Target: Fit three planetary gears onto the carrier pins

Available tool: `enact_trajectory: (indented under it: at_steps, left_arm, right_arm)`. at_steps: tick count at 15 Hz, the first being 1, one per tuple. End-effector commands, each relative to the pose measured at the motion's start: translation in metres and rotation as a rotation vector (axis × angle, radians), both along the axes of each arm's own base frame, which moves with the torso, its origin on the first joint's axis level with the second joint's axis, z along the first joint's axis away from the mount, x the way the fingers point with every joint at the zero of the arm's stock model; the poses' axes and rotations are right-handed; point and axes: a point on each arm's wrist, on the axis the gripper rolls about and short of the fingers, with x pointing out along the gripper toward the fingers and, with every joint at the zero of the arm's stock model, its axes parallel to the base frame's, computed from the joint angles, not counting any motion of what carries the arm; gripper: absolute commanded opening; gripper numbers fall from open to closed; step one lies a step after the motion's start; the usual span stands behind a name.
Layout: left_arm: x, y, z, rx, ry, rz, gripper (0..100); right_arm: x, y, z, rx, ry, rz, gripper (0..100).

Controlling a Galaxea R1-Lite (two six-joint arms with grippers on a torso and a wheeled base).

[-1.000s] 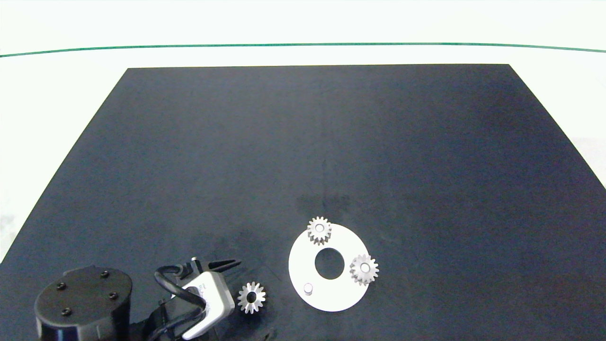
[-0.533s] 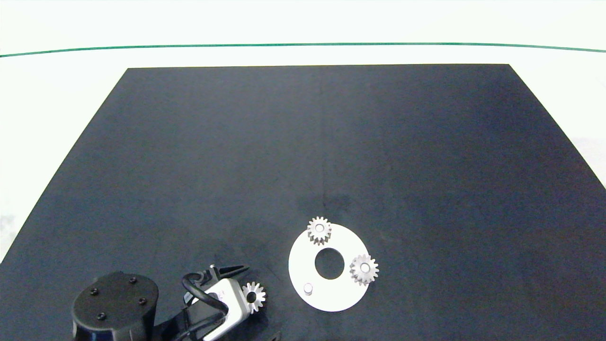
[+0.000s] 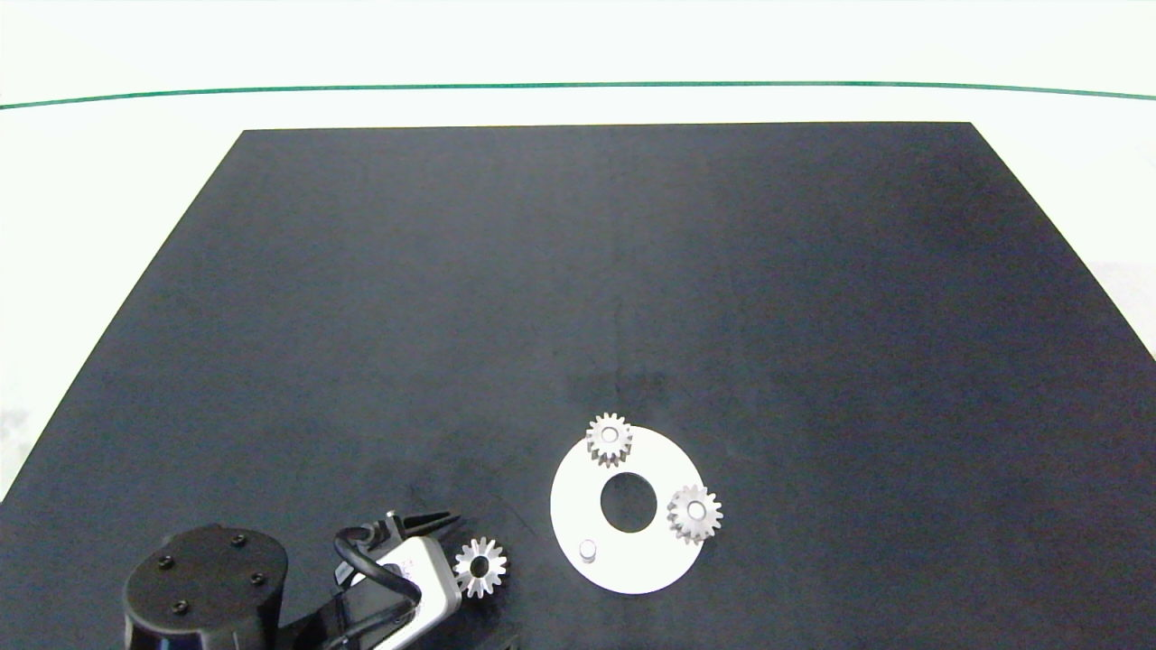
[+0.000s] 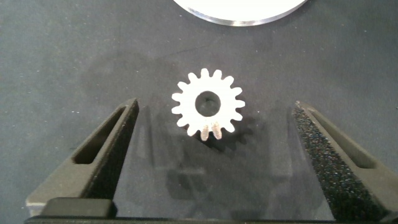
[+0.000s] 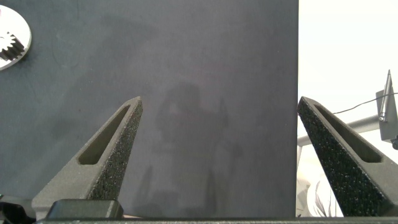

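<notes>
The planetary gears and their pins sit on a big black mat point(image 3: 632, 271) that covers most of the table. Near the front edge of the mat lies a flat white disc point(image 3: 646, 569) with a round hole in its middle. The left gripper point(image 4: 214, 146) is low at the front left of the mat. Its two fingers are spread wide apart, one on each side of the loose gear, and they do not touch it. The right gripper point(image 5: 217, 149) hangs over a bare part of the mat near its edge, and its fingers are spread wide too, with nothing between them.

Two gears are on the disc, each on a pin: the far gear point(image 3: 609, 439) and the right gear point(image 3: 694, 513). The loose gear point(image 3: 480, 567) lies flat on the mat just left of the disc. The smallest thing is the bare pin point(image 3: 588, 549), standing up on the disc's near left side.
</notes>
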Motion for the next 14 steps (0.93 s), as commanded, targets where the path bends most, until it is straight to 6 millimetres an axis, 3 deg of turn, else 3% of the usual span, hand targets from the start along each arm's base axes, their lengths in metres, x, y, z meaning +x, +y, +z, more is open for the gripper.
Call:
enact_trajectory:
  at_steps: [1,14]
  left_arm:
    - [0.0012,-0.0002,0.0029,-0.009,-0.017,0.001,92]
    - [0.0021,-0.0021,0.0017,0.004,-0.021,-0.009,66]
  right_arm:
    - [0.0009,0.0004,0.0006,-0.005,0.006,-0.002,100]
    - [0.0013,0.0005,-0.0015,-0.011,0.015,-0.001,100]
